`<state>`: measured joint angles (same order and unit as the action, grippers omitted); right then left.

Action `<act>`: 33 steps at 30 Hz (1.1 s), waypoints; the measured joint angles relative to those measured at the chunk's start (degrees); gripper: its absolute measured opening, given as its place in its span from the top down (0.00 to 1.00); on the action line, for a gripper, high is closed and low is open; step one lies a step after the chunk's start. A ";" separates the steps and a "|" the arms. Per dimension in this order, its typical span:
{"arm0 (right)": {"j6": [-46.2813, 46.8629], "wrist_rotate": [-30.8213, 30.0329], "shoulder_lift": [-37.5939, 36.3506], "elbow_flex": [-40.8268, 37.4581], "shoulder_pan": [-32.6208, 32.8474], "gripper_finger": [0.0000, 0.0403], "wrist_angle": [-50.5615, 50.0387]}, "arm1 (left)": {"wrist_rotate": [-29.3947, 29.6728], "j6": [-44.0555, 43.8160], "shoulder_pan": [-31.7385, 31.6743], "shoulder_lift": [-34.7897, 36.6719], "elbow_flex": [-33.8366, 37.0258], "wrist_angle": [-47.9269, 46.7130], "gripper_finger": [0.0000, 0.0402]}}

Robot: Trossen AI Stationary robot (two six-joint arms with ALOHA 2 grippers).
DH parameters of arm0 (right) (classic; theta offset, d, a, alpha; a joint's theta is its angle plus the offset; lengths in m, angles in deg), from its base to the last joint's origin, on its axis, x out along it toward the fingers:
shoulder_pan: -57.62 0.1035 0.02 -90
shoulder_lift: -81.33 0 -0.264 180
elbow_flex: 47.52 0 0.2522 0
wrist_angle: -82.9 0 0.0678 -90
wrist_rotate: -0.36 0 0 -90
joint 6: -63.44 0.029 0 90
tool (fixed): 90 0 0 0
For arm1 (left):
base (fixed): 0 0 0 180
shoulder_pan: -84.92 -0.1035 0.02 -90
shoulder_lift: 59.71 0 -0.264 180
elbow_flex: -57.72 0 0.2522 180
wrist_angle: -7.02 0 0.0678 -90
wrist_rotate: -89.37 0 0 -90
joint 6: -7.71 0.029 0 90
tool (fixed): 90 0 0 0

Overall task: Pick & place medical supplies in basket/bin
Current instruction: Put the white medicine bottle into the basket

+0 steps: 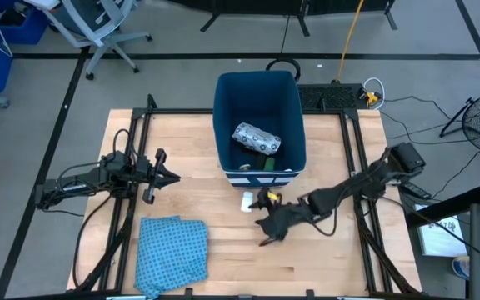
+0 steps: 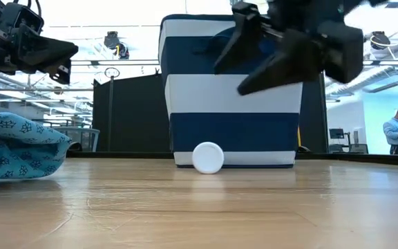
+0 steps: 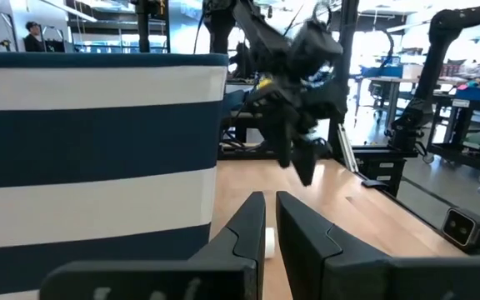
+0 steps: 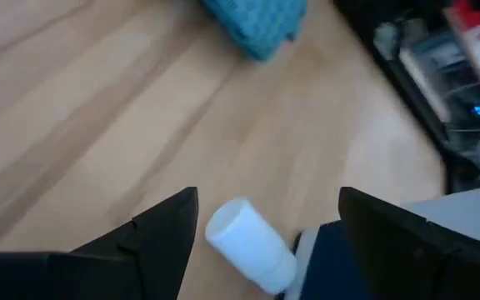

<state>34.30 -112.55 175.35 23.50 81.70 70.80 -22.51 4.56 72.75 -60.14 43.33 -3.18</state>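
Supplies already lie inside the bin [image 1: 257, 92], which stands at the middle of the tabletop's far edge: a grey-white patterned pouch [image 1: 257, 137] rests on its floor with a dark green piece [image 1: 261, 153] just beside it, so part of the sorting looks done. One item is left outside, a small white bottle [image 4: 248, 245] lying on its side on the tabletop [image 1: 323, 250], touching or almost touching the bin's striped near wall; its round end shows in the low view. That spot, tight against the soft wall, probably explains the approach from the open near side. The right pincer [image 1: 272, 227] hangs above the tabletop just near of the bin, its fingers [image 4: 152, 233] spread wide and empty, with the bottle showing between them in its own wrist view; the arm reaches in from the right edge, stretched low and long across the wood, a yellow fitting at its wrist. I judge it is lining up to come down on the bottle. The left pincer [image 1: 167, 175] waits well apart toward the left edge, raised off the wood, pointing at the bin, fingers pressed nearly together and holding nothing. A blue patterned cloth [image 1: 170, 250] lies crumpled by the near edge.
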 joint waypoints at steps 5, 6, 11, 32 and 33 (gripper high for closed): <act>-4.66 8.01 -0.41 5.23 -5.77 0.33 -16.22 | 0.99 0.06 0.00 -0.12 0.01 -0.07 0.91; -7.05 7.95 -0.10 5.24 -6.59 0.33 -17.64 | 1.16 0.06 0.01 -0.31 0.01 -0.09 0.91; -17.62 8.23 1.85 5.16 -7.63 0.34 -17.64 | 1.41 0.95 -0.01 -1.83 0.01 -0.13 0.91; -35.46 15.71 8.87 6.11 -13.99 0.44 -7.25 | 5.45 3.89 0.01 -8.20 0.10 2.26 0.91; -35.91 16.50 8.87 6.17 -14.42 0.45 -6.50 | 5.45 3.89 0.01 -8.24 0.10 2.26 0.91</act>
<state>-1.60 -96.05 184.22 29.68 67.28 64.29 -17.05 8.45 72.76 -68.38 43.42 -0.91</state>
